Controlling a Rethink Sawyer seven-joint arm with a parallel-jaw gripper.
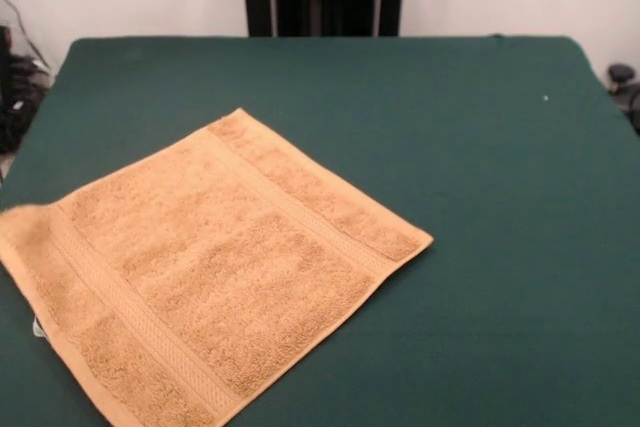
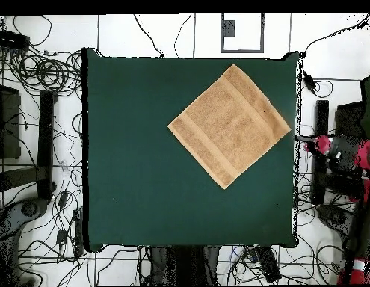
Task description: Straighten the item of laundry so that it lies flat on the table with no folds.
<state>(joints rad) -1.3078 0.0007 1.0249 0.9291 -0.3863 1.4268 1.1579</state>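
Dark green felt-topped table (image 1: 480,247) carries my square orange-tan terry towel (image 1: 215,267) flat, one corner near the edge. My gripper is off beside the table, and its state I cannot tell; I'd only smooth outward.

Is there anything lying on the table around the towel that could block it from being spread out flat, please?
Nothing visible does. The towel lies alone and already looks spread flat, turned cornerwise, on the green table. The cloth top around it is bare, though one corner reaches the table's edge in the front view. The robot's arm is drawn off to the side.
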